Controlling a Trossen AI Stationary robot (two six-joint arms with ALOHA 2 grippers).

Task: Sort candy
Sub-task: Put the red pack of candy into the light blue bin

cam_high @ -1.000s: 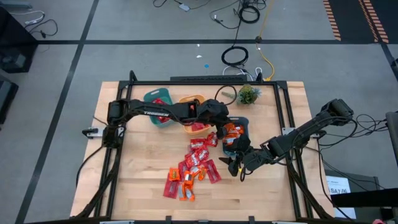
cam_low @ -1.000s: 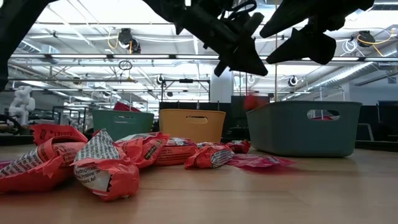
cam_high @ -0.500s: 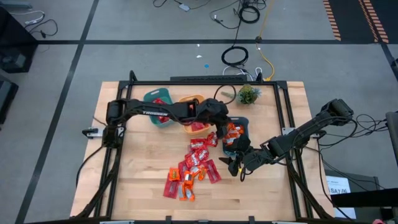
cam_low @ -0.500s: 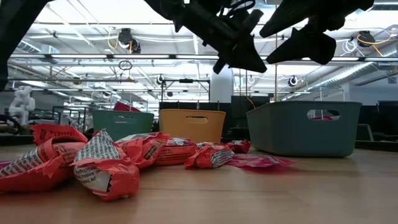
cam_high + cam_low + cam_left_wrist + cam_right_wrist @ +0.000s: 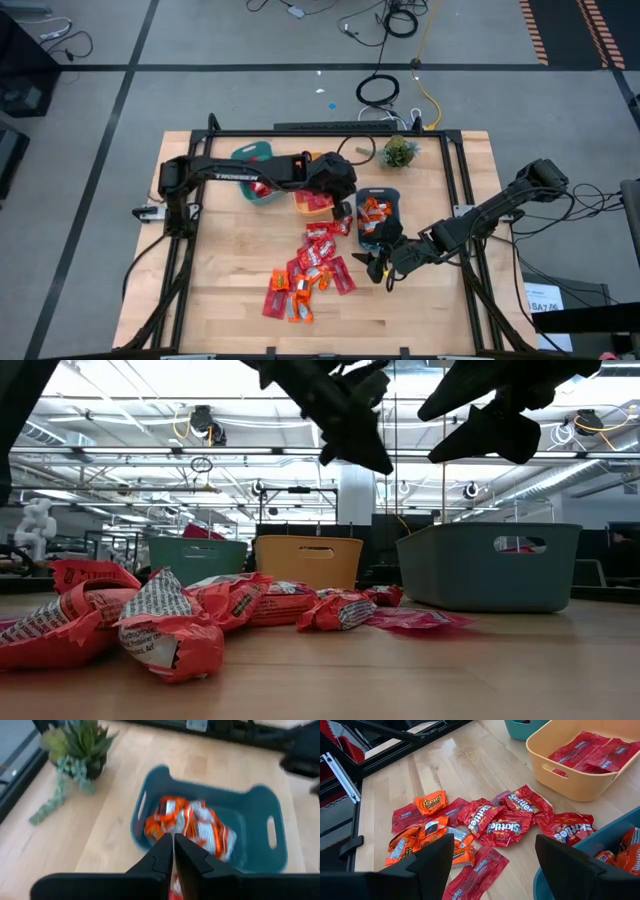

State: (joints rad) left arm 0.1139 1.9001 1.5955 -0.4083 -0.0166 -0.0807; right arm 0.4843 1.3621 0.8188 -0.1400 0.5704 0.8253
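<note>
Left gripper [image 5: 173, 851] fingers are being held pressed together, empty, beside the teal bin [image 5: 252, 820] of orange candies [image 5: 192, 825]. Right gripper [image 5: 495, 865] is being held wide open over the loose candy pile [image 5: 490, 822] on the table [image 5: 220, 280]. Judged: between picks; next, a descent onto one candy is being called for.

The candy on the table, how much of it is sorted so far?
Partly. Orange packets fill the teal bin and red ones lie in the orange bin. The left gripper, shut, hangs beside the teal bin; the right gripper is open, empty. A loose pile of candy remains on the table.
</note>
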